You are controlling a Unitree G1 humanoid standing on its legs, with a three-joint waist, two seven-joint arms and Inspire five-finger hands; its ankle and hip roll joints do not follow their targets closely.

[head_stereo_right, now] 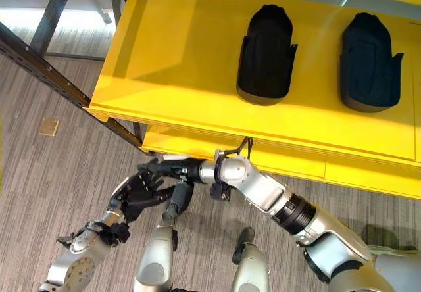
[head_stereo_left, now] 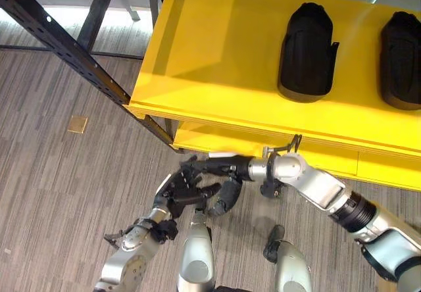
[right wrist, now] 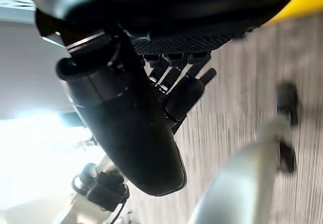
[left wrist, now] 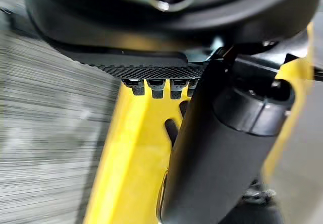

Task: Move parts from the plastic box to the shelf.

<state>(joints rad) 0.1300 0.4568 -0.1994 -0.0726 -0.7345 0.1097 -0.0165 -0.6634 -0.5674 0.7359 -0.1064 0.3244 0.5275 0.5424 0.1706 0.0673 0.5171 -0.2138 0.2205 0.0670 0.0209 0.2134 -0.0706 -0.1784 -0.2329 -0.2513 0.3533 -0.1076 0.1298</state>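
Observation:
Two black moulded parts lie on the yellow shelf [head_stereo_left: 210, 55]: one [head_stereo_left: 306, 52] near its middle, the other [head_stereo_left: 401, 55] at the right edge of the view. Below the shelf's front edge, over the floor, my right hand [head_stereo_left: 217, 167] reaches leftward with its fingers straight and holds nothing. My left hand [head_stereo_left: 179, 190] sits just beneath it with its fingers spread and relaxed, also holding nothing. The two hands are very close together. In the left wrist view the thumb [left wrist: 212, 148] stands before the yellow shelf [left wrist: 131, 158]. In the right wrist view the fingers [right wrist: 174, 77] point out past the thumb.
A lower yellow shelf level [head_stereo_left: 329, 157] sits just behind the hands. A black metal frame beam [head_stereo_left: 72, 55] runs diagonally at the left. A small tan square [head_stereo_left: 77, 124] lies on the grey striped floor.

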